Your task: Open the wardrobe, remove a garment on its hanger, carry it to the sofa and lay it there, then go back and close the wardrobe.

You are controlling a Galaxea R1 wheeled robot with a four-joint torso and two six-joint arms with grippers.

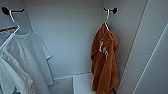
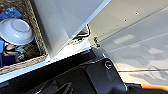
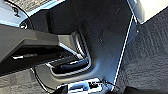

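I'm looking straight into the open wardrobe [image 1: 75, 37] now, white back panel across the middle of the head frame. The garment [image 1: 103, 62], that rust-orange hoodie with white lettering on the chest, hangs right of centre, draped long and bunched, its lower edge down near the bottom of the frame. It hangs on the hanger [image 1: 107, 18], whose slim white hook loops over a dark peg [image 1: 113, 10] near the top of the frame, right of centre. Over at the left edge there's the white T-shirt [image 1: 27, 60] on its own white hanger [image 1: 12, 22], hooked on another dark peg in the upper left. That one isn't mine; well apart from the hoodie.

Handling, as I judge it: the hoodie is soft, floppy cloth, fairly light, and it will swing and sag if I grab fabric alone. It could slide off the shoulders of the hanger. The stiff part is the hanger, thin and probably slick, so I'd take hold at the hook's neck just above the collar and lift up to clear the peg.

The left wrist view shows a white door panel [image 2: 62, 22] and a wicker basket [image 2: 37, 32] with a white bowl [image 2: 16, 31] in it. Whether either claw is wide or narrow, I cannot tell.
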